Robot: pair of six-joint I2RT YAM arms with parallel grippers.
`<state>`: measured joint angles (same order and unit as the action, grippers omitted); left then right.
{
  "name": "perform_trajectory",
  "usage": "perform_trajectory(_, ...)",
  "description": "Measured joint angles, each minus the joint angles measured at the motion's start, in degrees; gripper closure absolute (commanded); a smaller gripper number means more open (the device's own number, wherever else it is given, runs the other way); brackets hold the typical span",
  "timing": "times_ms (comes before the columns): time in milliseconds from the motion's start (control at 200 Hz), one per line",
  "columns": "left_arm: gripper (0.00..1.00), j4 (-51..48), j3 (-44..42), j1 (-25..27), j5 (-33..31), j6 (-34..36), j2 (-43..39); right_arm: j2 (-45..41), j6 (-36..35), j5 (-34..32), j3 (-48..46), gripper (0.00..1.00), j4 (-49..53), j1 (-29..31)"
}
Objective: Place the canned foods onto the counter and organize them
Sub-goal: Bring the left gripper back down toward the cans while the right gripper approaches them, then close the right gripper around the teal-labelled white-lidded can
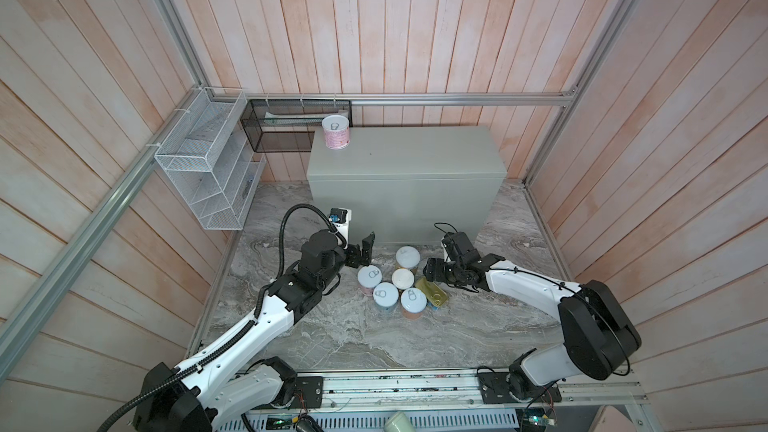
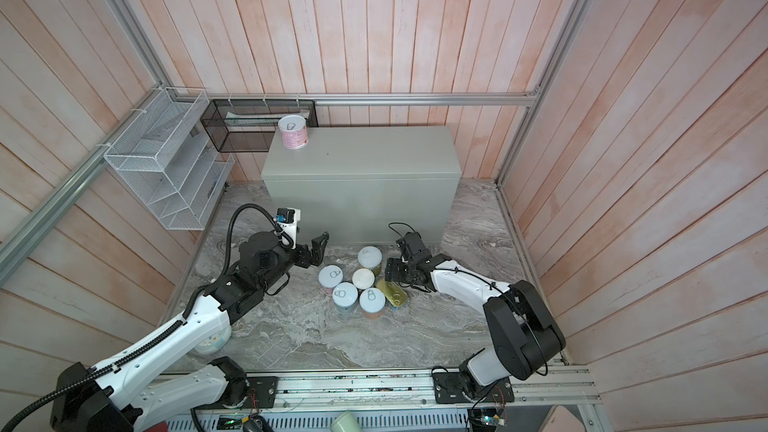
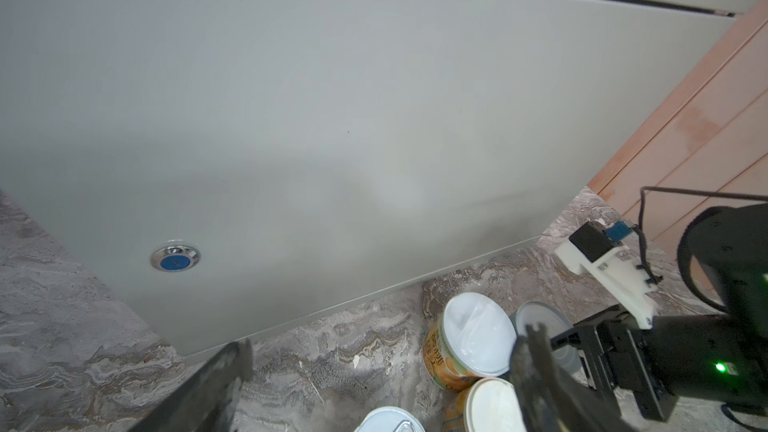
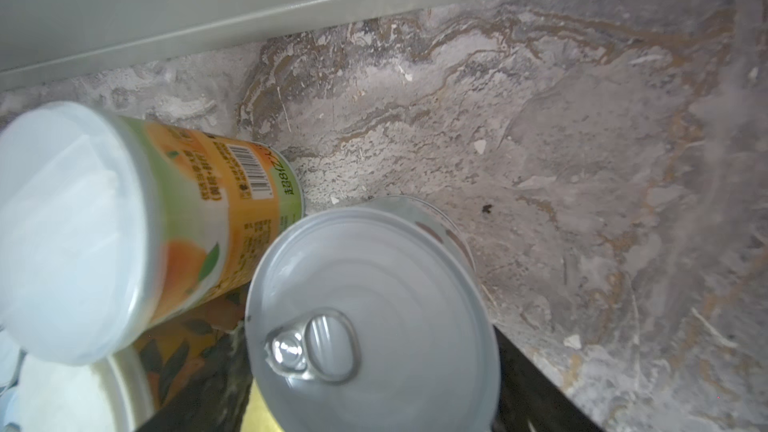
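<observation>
1 pink can on counter, 7 to go. My left gripper gapes empty; right gripper straddles pull-tab can, grip unclear.

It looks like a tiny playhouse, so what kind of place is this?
Probably a pretend pantry corner built for testing robots: plank walls on a metal frame, a counter with canned foods in front of it, and a left arm and right arm mounted on a rail.

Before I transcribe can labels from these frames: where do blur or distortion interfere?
Both top views: evenly lit, wall planks bow from wide-angle distortion; left wrist view: near fingers smear out of focus; right wrist view: white-lidded can blurs at the lid, its barcode is legible.
</observation>
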<state>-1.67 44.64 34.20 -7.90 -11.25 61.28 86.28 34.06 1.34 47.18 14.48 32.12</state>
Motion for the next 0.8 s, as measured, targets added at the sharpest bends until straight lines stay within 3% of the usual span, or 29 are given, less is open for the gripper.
perform_trajectory(265, 0.0, 0.4, -1.0, 0.0, 0.0, 0.0, 0.3, 1.9, 0.2, -2.5, 1.2, 0.3, 0.1, 0.2)
perform_trajectory(800, 0.0, 1.3, -2.6, 0.0, 0.3, -0.6, 0.3, 1.6, 0.2, -4.9, 0.9, 0.22, -4.0, 0.2)
